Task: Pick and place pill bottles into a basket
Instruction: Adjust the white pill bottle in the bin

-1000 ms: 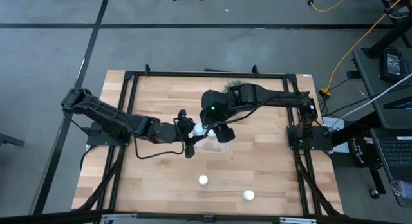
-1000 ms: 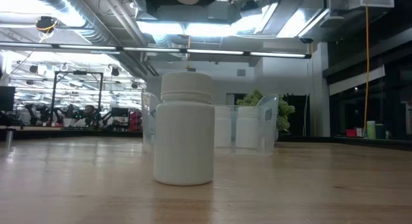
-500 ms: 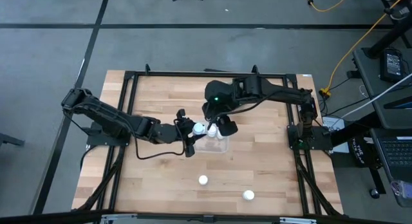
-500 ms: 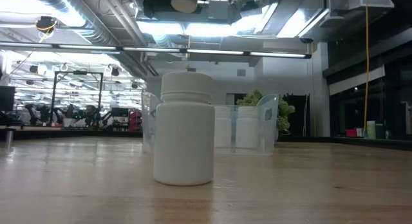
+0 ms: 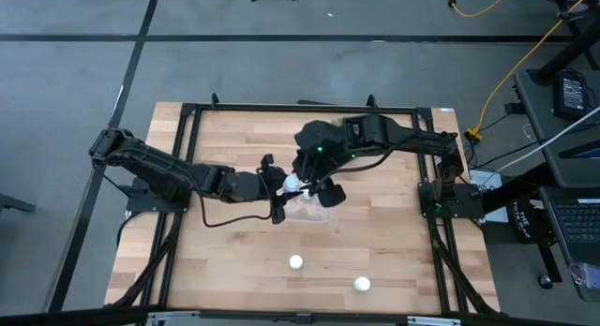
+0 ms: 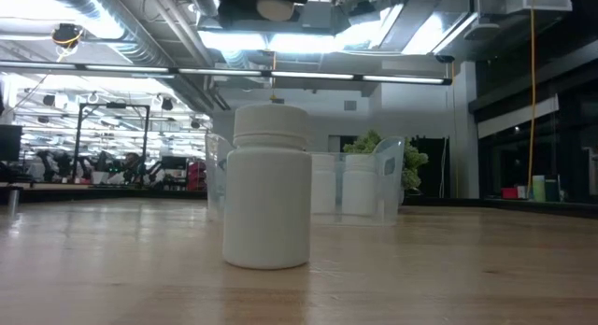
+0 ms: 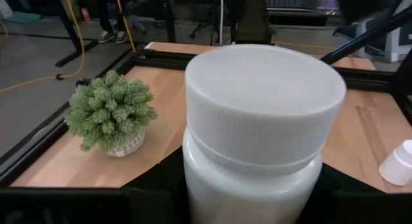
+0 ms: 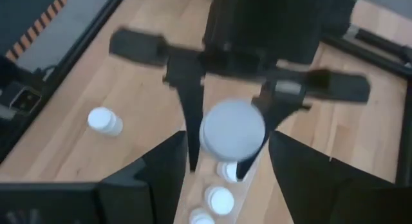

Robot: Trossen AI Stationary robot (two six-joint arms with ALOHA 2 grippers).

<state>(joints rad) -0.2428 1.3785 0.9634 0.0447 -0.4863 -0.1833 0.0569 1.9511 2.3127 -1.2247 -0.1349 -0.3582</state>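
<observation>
Wooden surface (image 5: 375, 232) carries the work. The left hand (image 5: 284, 187) is clenched around one pill bottle (image 7: 257, 121) and holds it upright, directly above the basket (image 5: 319, 214), I judge for dropping it in. Under this hand three bottles (image 8: 220, 199) already stand in the basket. Two more bottles (image 5: 296, 262) wait well apart from it. The right hand (image 5: 325, 191) hovers just beside, released and empty. One plant (image 7: 111, 111) stands beyond.

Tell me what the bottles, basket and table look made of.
Bottles: white opaque plastic, matte, with a ribbed cap edge in the left wrist view.
Basket: clear, glossy plastic, since bottles show through its walls.
Table: pale wood planks, smooth finish, with visible grain and joints; probably butcher block.
</observation>
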